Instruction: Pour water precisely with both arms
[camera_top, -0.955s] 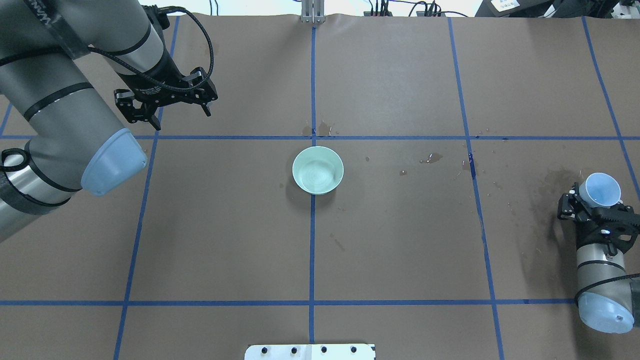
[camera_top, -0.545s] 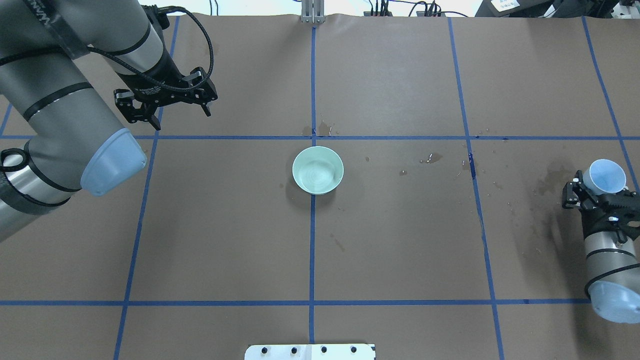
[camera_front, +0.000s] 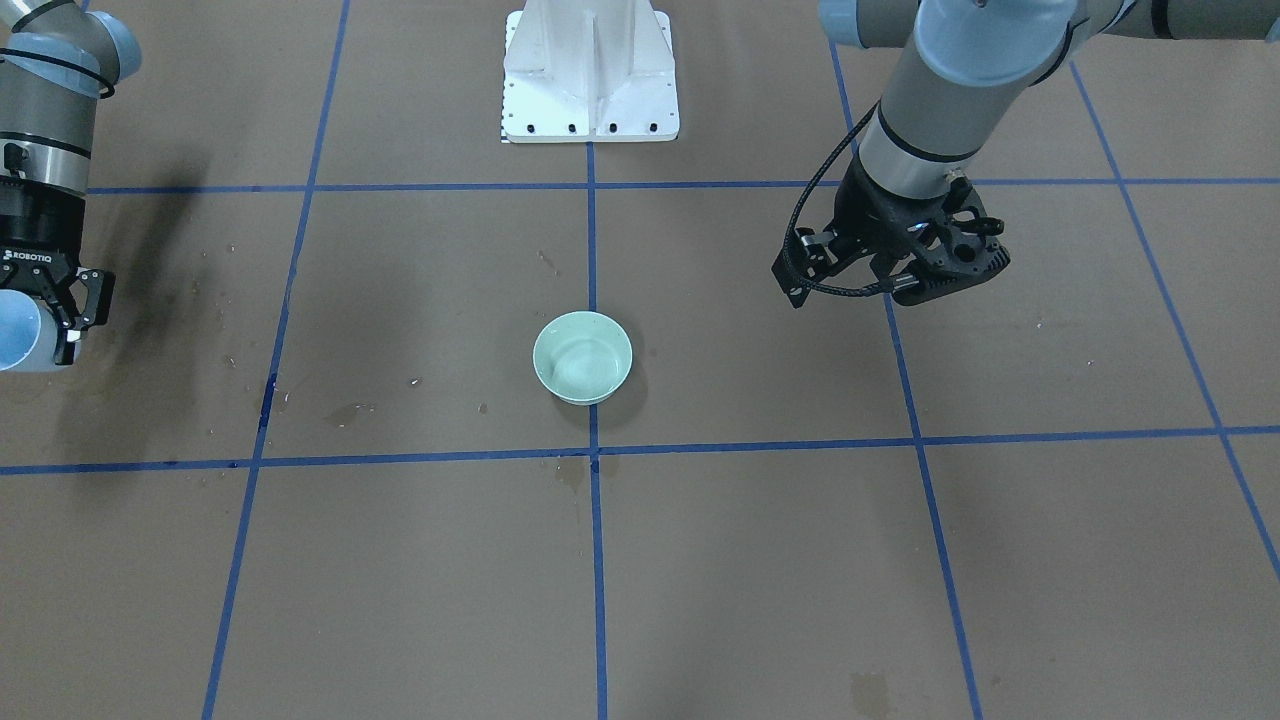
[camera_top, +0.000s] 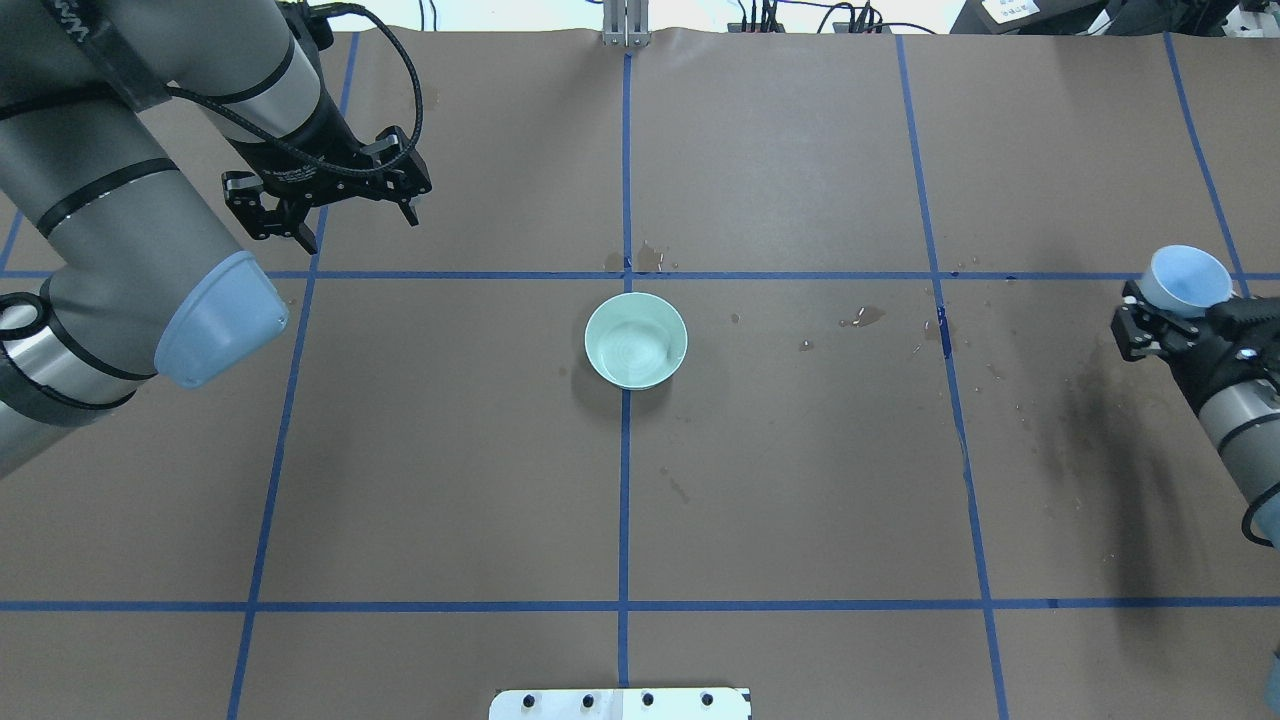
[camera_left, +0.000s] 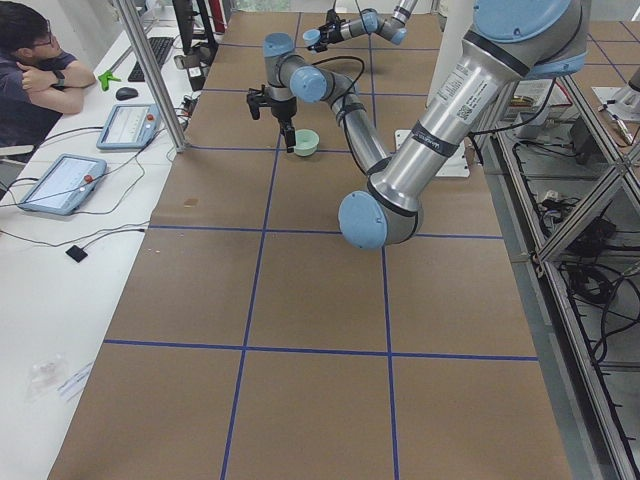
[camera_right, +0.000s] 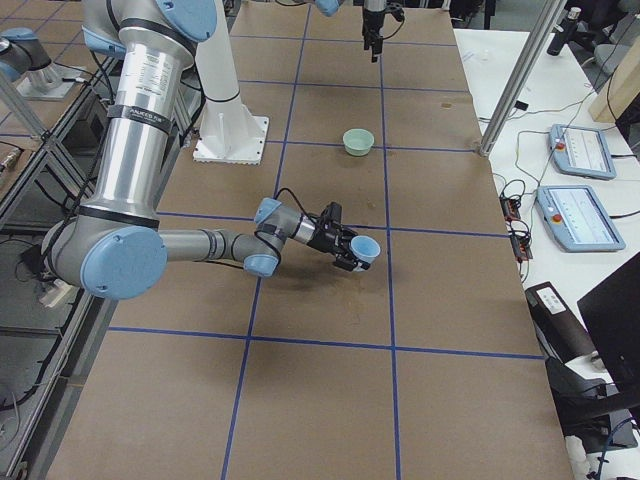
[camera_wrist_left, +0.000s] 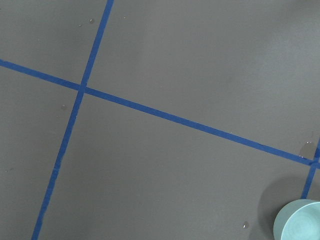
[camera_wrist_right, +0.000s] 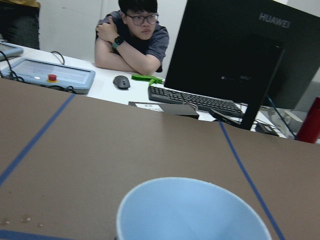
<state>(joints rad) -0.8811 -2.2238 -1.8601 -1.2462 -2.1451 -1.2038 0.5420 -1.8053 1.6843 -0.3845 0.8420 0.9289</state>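
**Brown-papered surface with a green bowl and a gripped blue cup**

Pale green for the bowl (camera_top: 636, 340), upright on a tape line just nearer than the crossing at mid-surface, with a faint rippled sheen inside that looks like the water (camera_top: 632, 352). Light blue for the cup (camera_top: 1187, 278), tilted and clamped in the right pincer (camera_top: 1160, 310) near the right edge, well apart from the bowl. Cannot tell from the wrist view whether any liquid lies in it. Spread wide and gripping nothing: the left pincer (camera_top: 358, 222), over the far left square.

Brown paper across the surface (camera_top: 800, 500), gridded with blue tape (camera_top: 624, 500) and marked by dark wet spots (camera_top: 868, 316) beyond and to the right of the bowl. White pedestal base (camera_front: 590, 75) on the robot's side. Past the far edge, a seated person (camera_wrist_right: 132, 40) with folded arms behind a mouse (camera_wrist_right: 121, 82) and keyboard (camera_wrist_right: 200, 100), beside a black monitor (camera_wrist_right: 235, 50).
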